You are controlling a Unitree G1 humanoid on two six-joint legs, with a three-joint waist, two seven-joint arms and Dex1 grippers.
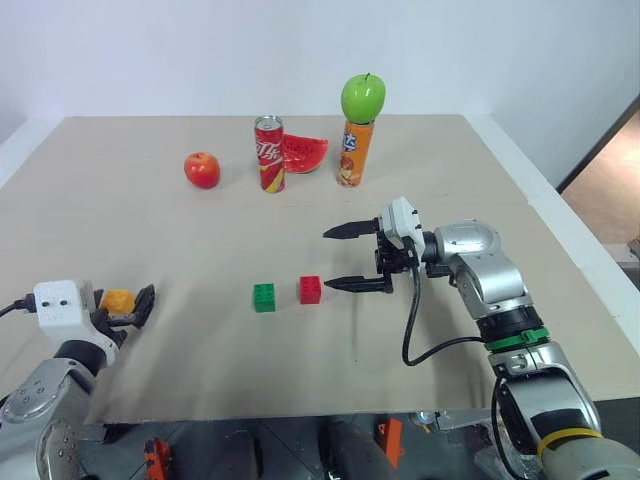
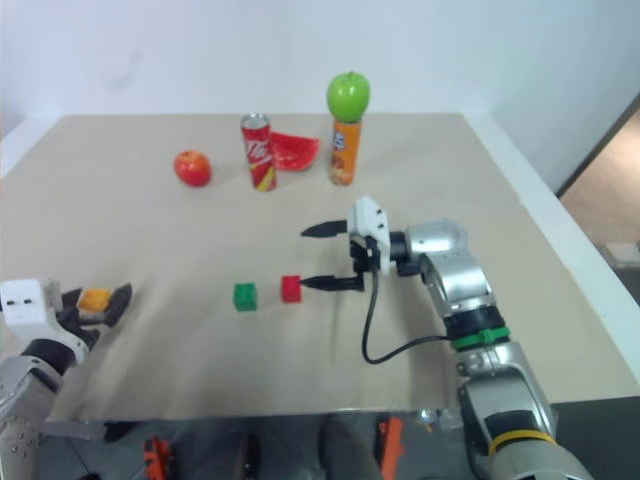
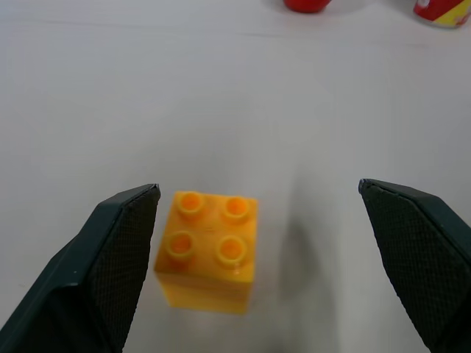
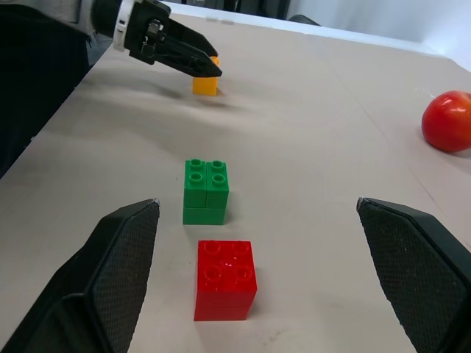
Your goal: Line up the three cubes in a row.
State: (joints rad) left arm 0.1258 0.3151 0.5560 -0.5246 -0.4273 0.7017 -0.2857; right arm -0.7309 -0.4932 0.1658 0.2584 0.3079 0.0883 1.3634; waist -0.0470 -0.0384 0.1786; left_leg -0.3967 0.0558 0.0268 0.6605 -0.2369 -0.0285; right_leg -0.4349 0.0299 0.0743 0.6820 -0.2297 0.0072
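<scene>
Left pincer (image 3: 257, 243) released, straddling the orange cube (image 3: 207, 250); right pincer (image 1: 345, 258) released, red cube (image 1: 310, 290) just off its tip, green cube (image 1: 264, 297) beyond. Cubes likely light, rigid and smooth: grip flat opposite sides.

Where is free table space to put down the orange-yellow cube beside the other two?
Bare table lies left of the green cube, up to the left gripper around the orange-yellow cube. Right of the red cube is crowded by the open right gripper.
</scene>
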